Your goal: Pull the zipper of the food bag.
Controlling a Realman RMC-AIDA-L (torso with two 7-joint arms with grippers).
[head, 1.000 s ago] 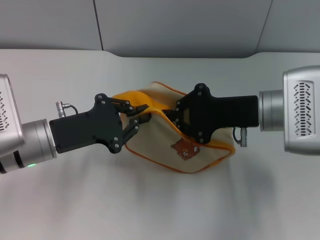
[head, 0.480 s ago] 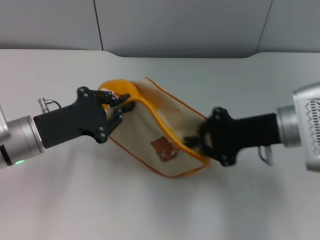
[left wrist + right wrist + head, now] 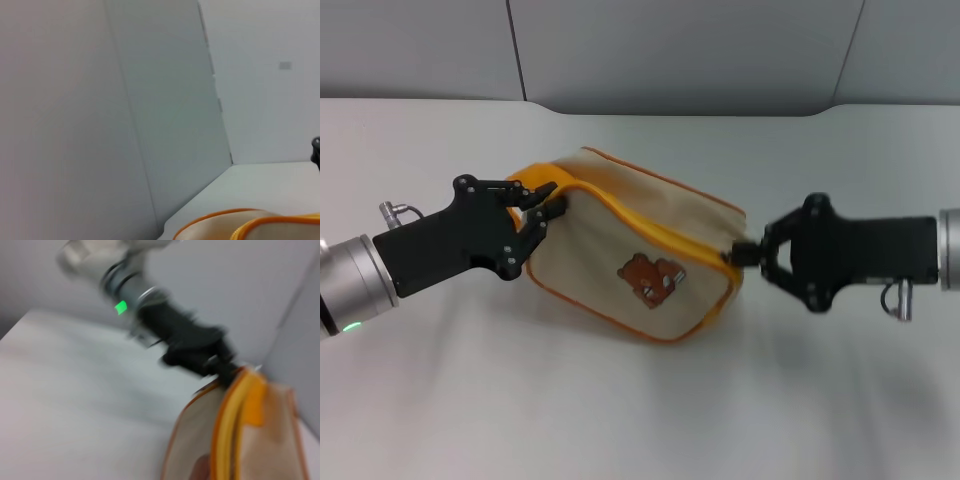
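Note:
The beige food bag point(image 3: 620, 240) with orange piping and a brown bear picture point(image 3: 650, 277) lies stretched across the middle of the table. My left gripper point(image 3: 542, 203) is shut on the bag's left end, where the orange strap sits. My right gripper point(image 3: 748, 255) is shut at the bag's right end, at the end of the orange zip line point(image 3: 650, 227). The silver pull tab is hidden between its fingertips. The zip line looks closed along its whole length. The right wrist view shows the bag point(image 3: 270, 440) and, beyond it, the left gripper point(image 3: 220, 365). The left wrist view shows the bag's orange rim point(image 3: 260, 222).
The white table point(image 3: 620, 420) spreads around the bag, with a grey wall panel point(image 3: 670, 50) behind its far edge. Both arms reach in low from the sides, the left arm point(image 3: 380, 270) and the right arm point(image 3: 880, 250).
My right gripper has slid rightward along the zip line to the bag's right end, and the open mouth has closed. My left gripper has drawn the bag's left end to the left.

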